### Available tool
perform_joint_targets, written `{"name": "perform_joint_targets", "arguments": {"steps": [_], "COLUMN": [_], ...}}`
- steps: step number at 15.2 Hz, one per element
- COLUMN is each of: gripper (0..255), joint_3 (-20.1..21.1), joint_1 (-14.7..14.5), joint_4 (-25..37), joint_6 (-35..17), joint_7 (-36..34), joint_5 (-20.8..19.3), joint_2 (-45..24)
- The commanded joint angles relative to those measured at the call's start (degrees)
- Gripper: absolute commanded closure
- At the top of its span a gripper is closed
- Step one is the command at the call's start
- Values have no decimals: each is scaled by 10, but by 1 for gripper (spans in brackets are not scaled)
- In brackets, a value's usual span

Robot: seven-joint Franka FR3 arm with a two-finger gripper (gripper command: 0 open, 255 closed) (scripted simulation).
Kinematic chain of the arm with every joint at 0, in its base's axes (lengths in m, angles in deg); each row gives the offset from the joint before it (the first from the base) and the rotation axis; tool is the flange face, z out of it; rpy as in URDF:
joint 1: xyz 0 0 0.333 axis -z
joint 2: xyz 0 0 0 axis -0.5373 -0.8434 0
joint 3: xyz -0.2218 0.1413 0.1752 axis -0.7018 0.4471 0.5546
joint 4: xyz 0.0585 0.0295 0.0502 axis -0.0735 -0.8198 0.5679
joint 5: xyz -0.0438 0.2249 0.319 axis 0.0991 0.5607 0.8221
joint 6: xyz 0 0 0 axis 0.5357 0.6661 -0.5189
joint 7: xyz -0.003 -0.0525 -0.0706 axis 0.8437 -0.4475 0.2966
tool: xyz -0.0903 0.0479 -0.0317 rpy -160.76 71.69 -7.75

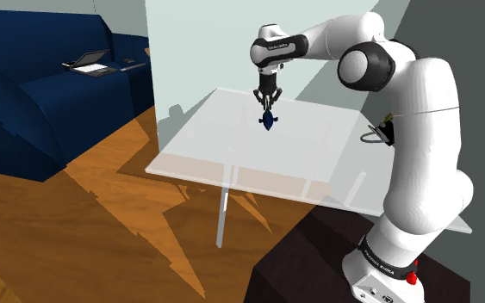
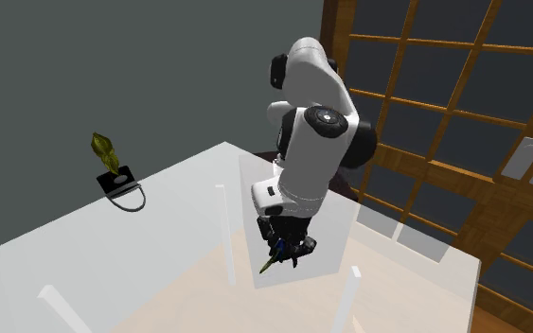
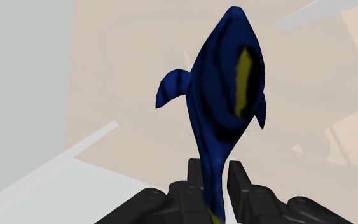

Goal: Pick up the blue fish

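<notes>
Pale, see-through worktop (image 1: 232,151) on thin legs, over a wood floor (image 1: 59,228); a dark blue sofa (image 1: 25,95) sits beyond the worktop's edge on the shoulder view's left, with a flat laptop-like item (image 1: 90,64) on its seat. The dark stand (image 1: 318,267) is against the worktop's near edge, and the white arm reaches from it out over the worktop. End effector (image 1: 268,109) points down above the middle of the worktop, toward its far side. Blue fish (image 1: 268,121) hangs straight below it, over the worktop; cannot tell whether its lower tip touches the surface. At the wrist, the two black fingers (image 3: 198,181) are clamped on the narrow tail end of the blue fish (image 3: 225,95), one on each side, with the body, a yellow streak and two side fins extending away from the end effector (image 3: 217,179). The second exterior view shows the fish (image 2: 275,257) tilted under the end effector (image 2: 288,248). A small black item with a wire loop (image 2: 122,186) rests near the worktop's edge, well apart from the fish, with an olive-green piece (image 2: 103,147) just behind it. A wooden lattice (image 2: 425,104) stands beyond the worktop.
</notes>
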Motion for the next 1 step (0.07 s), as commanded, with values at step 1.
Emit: {"name": "perform_joint_targets", "arguments": {"steps": [1], "gripper": [255], "joint_3": [0], "joint_1": [0], "joint_4": [6], "joint_6": [5], "joint_7": [1], "joint_5": [0], "joint_2": [0]}}
